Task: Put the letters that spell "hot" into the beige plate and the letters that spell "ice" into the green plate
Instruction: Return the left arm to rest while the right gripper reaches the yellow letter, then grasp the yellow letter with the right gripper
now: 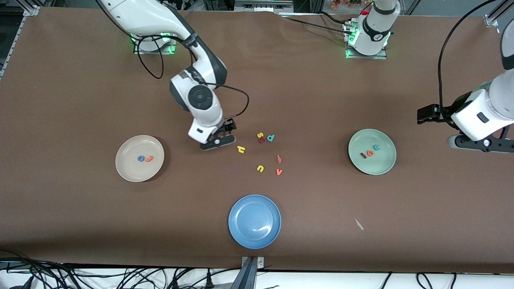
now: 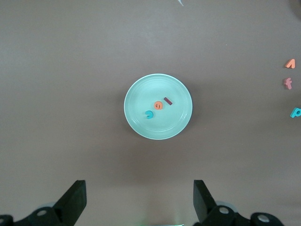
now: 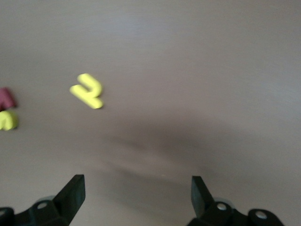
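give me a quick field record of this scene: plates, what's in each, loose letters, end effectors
beige plate: blue "o", orange "t"
green plate: dark red "i", orange "e", teal "c"
blue plate: nothing in it
yellow "h": loose on table
right end effector: open, low beside the "h"
left end effector: open, empty, waiting past the green plate at its arm's end

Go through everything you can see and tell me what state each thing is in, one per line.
beige plate: holds the blue o and orange t
green plate: holds the dark red i, orange e and teal c
yellow h: loose on the table, near the right gripper
blue plate: empty
right gripper: fingers open, low beside the h
left gripper: fingers open, waiting beside the green plate
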### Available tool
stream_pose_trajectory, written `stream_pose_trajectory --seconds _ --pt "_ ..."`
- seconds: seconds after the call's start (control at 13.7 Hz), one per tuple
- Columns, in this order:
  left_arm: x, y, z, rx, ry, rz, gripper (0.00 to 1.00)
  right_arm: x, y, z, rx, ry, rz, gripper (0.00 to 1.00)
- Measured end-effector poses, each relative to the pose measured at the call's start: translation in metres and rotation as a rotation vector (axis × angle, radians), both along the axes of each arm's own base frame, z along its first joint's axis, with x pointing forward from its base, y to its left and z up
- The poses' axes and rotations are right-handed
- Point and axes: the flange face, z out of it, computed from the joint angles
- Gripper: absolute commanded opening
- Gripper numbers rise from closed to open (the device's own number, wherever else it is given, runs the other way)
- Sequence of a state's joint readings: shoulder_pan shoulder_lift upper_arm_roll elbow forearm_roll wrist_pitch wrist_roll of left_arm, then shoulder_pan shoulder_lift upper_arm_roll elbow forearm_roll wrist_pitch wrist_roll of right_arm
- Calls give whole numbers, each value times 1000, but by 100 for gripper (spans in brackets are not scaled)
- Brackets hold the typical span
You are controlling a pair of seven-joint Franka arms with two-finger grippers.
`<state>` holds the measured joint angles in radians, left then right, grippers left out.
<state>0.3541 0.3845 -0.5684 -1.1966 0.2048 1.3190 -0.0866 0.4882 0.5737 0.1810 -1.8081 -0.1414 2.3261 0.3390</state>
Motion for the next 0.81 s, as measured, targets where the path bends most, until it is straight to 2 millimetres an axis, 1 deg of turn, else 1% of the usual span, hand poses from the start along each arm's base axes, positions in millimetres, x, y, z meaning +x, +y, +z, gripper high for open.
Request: stream_pose_trajectory --seconds 0.07,0.22,0.44,0.59,0.81 --pt "0 3 0 -3 1 3 100 -2 10 -1 1 -6 67 100" --pt "0 3 0 -3 1 3 100 0 22 -4 8 -13 190 100" --pt "0 2 0 -4 0 1 100 10 27 -10 18 -13 354 100" --pt "0 2 0 -4 0 1 100 16 30 -16 24 -13 413 100" --pt "0 1 0 -5 0 -1 100 21 44 -26 35 -17 455 100"
